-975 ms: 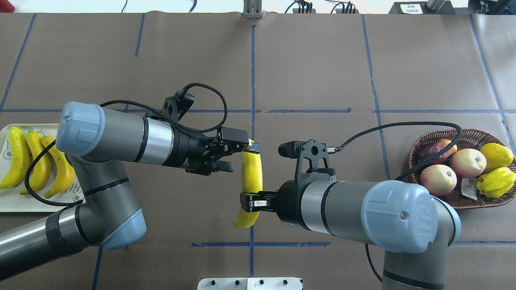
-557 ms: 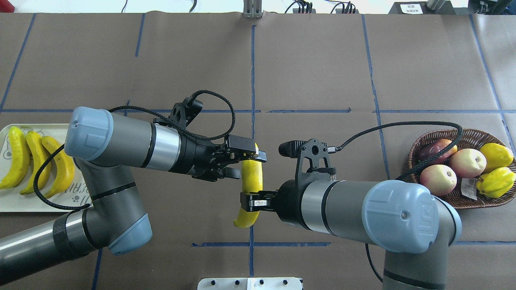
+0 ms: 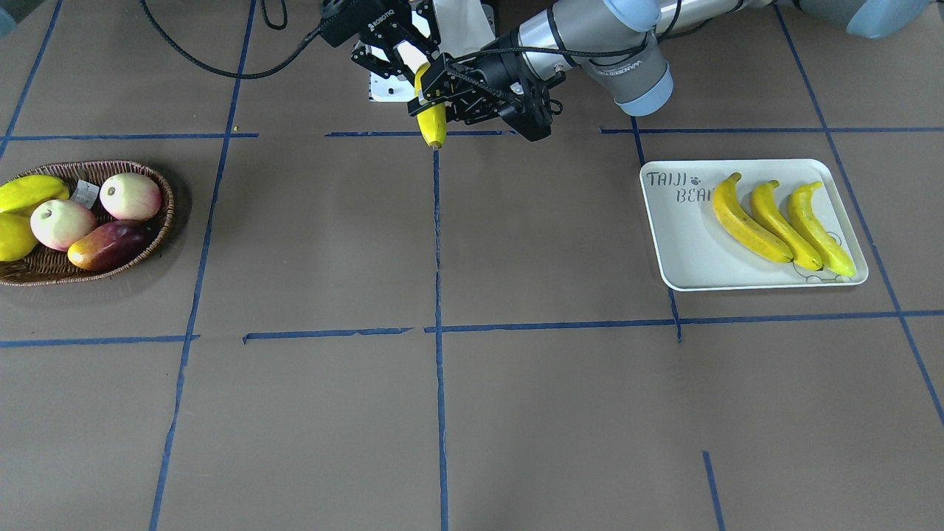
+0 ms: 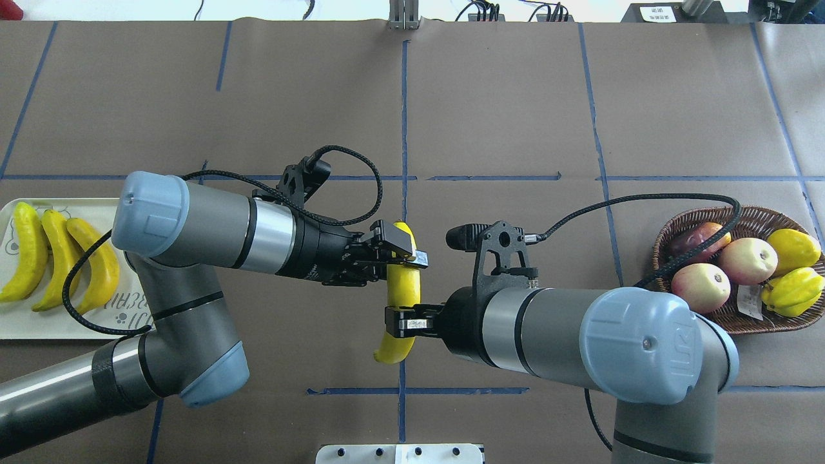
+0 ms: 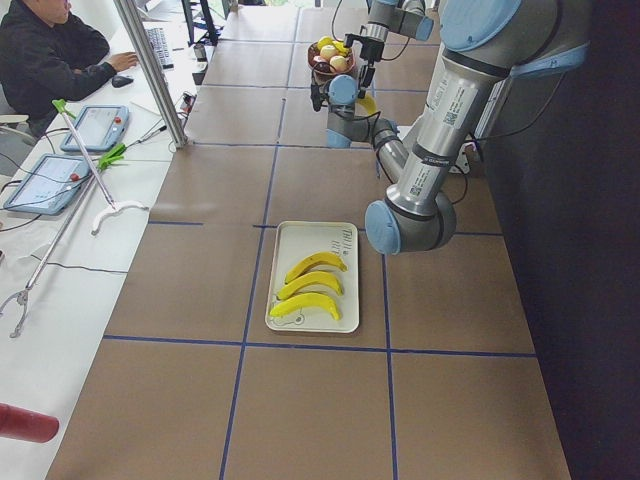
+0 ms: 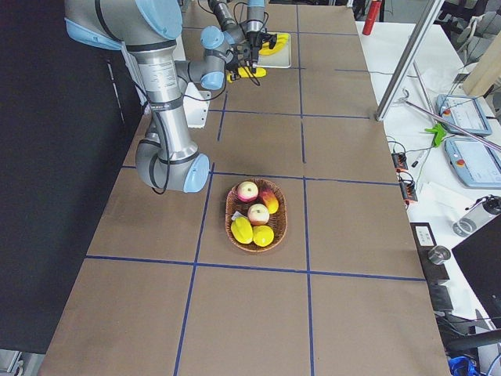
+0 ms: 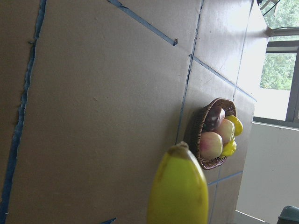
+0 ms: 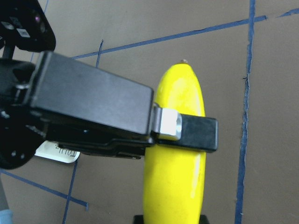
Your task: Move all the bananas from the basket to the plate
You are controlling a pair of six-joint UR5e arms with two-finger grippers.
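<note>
Handover, mid-frame: your left gripper point(image 4: 403, 251) slid in over last second, now straddling top of last banana point(image 4: 404, 287); clamped or not, can't tell. Right gripper point(image 4: 401, 322) clamps banana's lower part. Plate point(image 4: 26, 322), left edge, next.

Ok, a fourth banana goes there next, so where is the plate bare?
The plate is bare on its half nearer the basket, from the lettering to the opposite rim. Three bananas crowd the other half, side by side.

the plate point(image 4: 38, 325) is cut off at 9 o'clock; the wrist-view banana point(image 7: 177, 191) is blurred, cropped at 6 o'clock.
</note>
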